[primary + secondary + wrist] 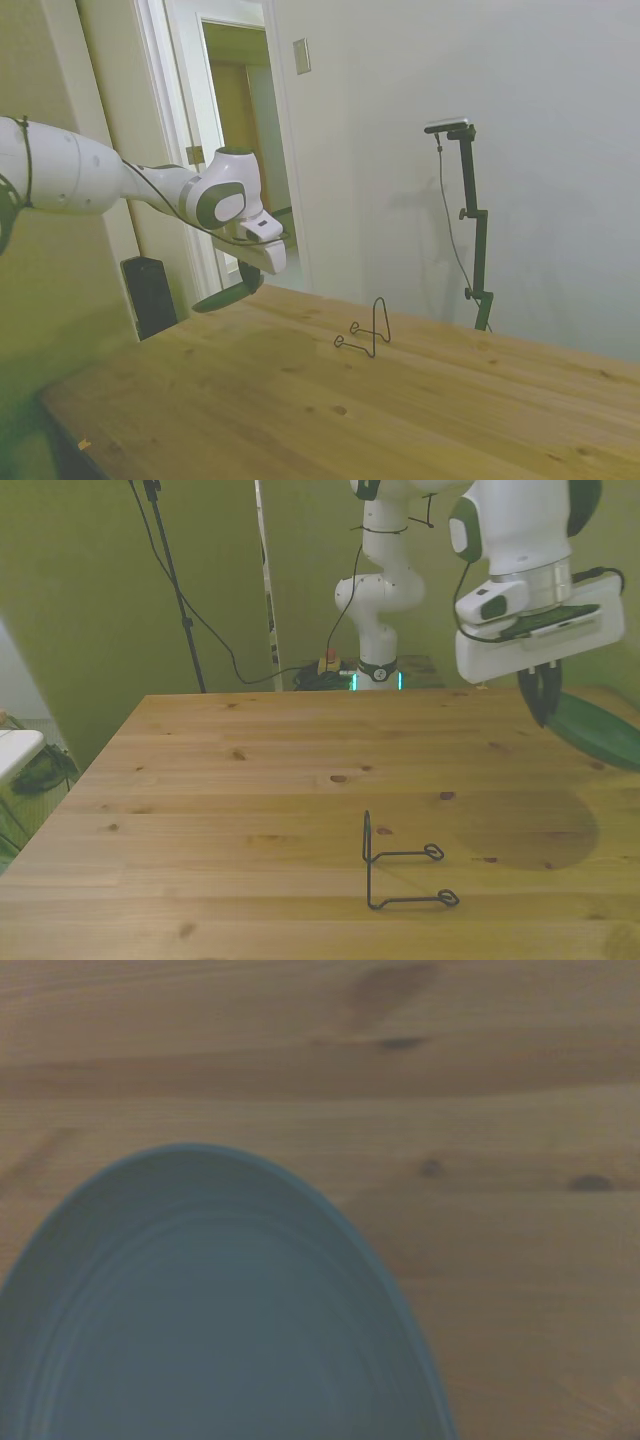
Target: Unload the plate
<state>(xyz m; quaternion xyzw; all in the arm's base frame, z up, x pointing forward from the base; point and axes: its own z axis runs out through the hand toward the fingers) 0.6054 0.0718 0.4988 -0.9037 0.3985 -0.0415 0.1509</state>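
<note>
The table (220, 780) is bearing one wire stand (400, 865), standing bare near the front view's middle. One arm (120, 185) is reaching out over the table's edge at the front view's right, and its gripper (541, 695) is pinching the rim of the one plate (592, 730), fingers closed on it. The plate is hanging in the air, tilted nearly flat, well apart from the stand; its shadow is lying on the wood below. The carrying step seems in hand. Next, the plate likely needs lowering flat onto bare wood before the fingers let go.
</note>
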